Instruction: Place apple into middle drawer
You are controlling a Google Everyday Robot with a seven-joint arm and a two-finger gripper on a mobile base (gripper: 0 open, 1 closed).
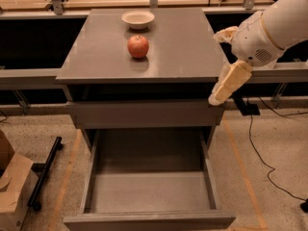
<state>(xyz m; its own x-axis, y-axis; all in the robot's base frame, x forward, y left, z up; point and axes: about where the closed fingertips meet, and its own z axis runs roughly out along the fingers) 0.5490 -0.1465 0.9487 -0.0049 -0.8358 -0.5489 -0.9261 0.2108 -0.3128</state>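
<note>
The red apple (138, 46) sits on the grey cabinet top (183, 47), in front of a cream-white bowl (138, 19). The middle drawer (149, 194) is pulled out wide below, and its grey floor is bare. The uppermost drawer (144, 113) is closed above it. My gripper (216, 97) hangs down on the white arm (269, 28) at the cabinet's right front corner. It is to the right of the apple and higher than it, well apart from it, and holds nothing.
A cardboard box (12, 196) and a black bar with wheels (45, 172) lie on the floor at the left. A black cable (260, 167) runs over the floor at the right. Dark areas edged by metal rails lie on both sides of the cabinet.
</note>
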